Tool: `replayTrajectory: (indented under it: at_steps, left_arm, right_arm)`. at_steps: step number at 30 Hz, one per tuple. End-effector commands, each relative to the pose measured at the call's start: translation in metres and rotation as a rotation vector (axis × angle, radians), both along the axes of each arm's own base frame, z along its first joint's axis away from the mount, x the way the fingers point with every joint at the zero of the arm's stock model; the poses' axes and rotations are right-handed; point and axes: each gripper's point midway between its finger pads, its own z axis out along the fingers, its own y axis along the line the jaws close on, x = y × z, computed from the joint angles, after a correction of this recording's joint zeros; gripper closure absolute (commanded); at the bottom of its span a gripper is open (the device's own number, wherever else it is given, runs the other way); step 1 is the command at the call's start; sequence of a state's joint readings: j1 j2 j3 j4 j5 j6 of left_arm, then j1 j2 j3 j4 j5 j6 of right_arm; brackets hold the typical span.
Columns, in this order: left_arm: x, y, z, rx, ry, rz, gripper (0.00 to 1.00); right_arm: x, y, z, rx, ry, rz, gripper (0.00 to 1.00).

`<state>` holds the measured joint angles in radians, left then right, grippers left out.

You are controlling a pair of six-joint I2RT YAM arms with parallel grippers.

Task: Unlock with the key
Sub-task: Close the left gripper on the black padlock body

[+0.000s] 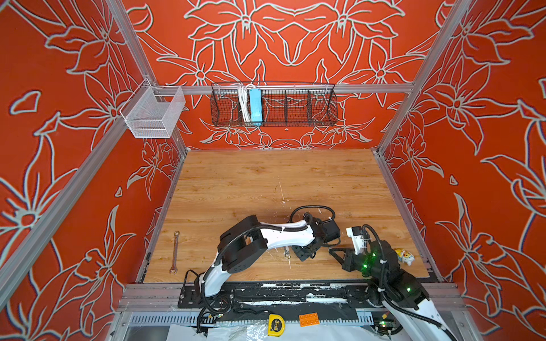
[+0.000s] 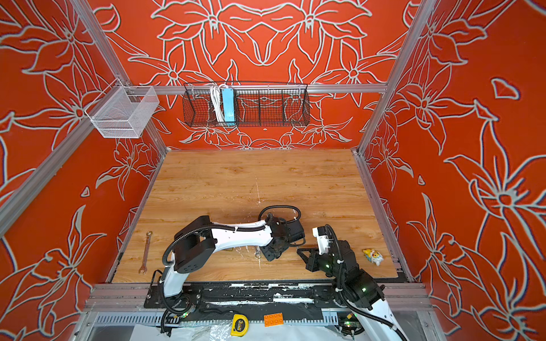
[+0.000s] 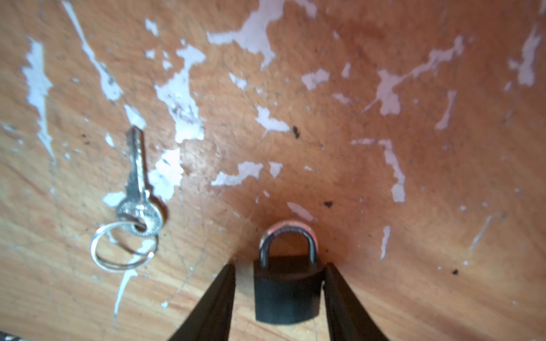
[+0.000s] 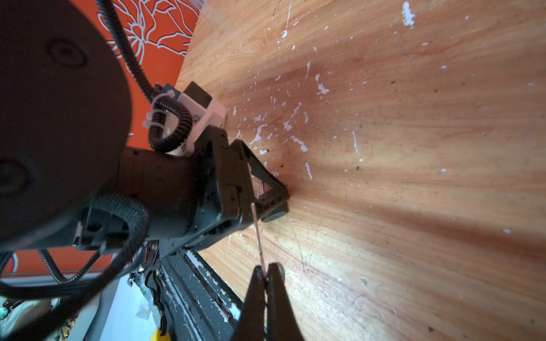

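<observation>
Padlock, small and black with a steel shackle [image 3: 288,290], lies on the wooden table [image 3: 413,177] between the half-spread fingers of the left claw [image 3: 280,267]: one finger touches it, the other stands off. A silver key on a ring [image 3: 136,174] lies near. In both top views that is lower centre; the left arm [image 1: 283,236] stretches rightward, wrist bent down. From the lower right the right arm [image 1: 381,265] reaches in, right claw [image 4: 267,270] pinching a thin silver strip [image 4: 257,233].

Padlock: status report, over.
Left gripper open, jaws straddling padlock, gap one side. Right gripper shut on thin metal strip. Ringed key flat on table beside padlock. Nothing between them.
</observation>
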<state>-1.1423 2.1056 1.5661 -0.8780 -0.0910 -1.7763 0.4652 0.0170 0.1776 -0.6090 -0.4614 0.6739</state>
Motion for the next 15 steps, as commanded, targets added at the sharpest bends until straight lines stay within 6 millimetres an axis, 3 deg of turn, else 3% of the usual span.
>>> replayTrajectory:
  at_steps: [1, 6, 15]
  left_arm:
    - [-0.0214, 0.0134, -0.0297, 0.087, 0.100, 0.036, 0.52]
    - [-0.0251, 0.0148, -0.0325, 0.101, 0.108, 0.047, 0.55]
    - [-0.0210, 0.0226, -0.0314, 0.117, 0.094, 0.046, 0.77]
  right_arm:
    - [-0.0032, 0.0032, -0.0026, 0.008, 0.002, 0.026, 1.00]
    - [-0.0040, 0.0040, -0.0024, 0.011, 0.004, 0.032, 1.00]
    - [-0.0045, 0.0050, -0.0014, 0.016, 0.001, 0.039, 1.00]
